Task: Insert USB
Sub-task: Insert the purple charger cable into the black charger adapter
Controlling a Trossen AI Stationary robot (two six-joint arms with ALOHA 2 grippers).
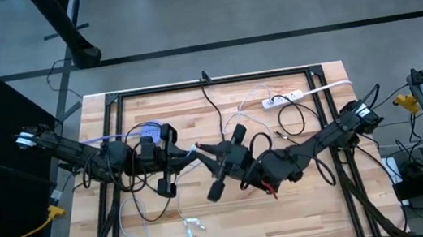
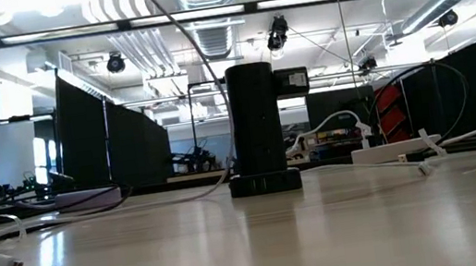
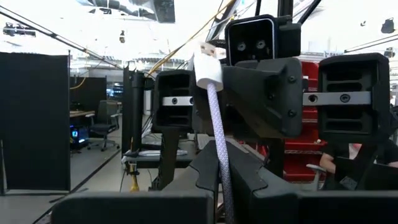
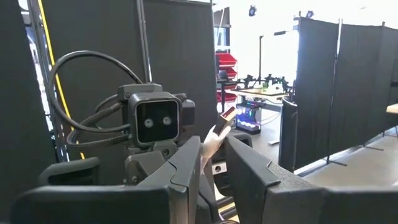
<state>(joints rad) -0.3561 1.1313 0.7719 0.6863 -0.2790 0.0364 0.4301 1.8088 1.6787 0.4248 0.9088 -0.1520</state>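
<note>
A: From above, left gripper (image 1: 175, 162) and right gripper (image 1: 222, 166) meet mid-table.

B: Left wrist: fingers (image 3: 211, 168) clamp the white USB plug (image 3: 207, 68).

A: Right wrist: part-open fingers (image 4: 186, 171) surround a connector (image 4: 219, 129). Each should align square before pushing.

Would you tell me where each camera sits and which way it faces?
High: overhead, straight down; both arms, left gripper meeting right gripper.
Low: tabletop level, facing the black tower; no arm.
Left wrist: faces the right gripper, own gripper pinching USB cable.
Right wrist: faces the left arm; open fingers around that cable's plug.
</note>
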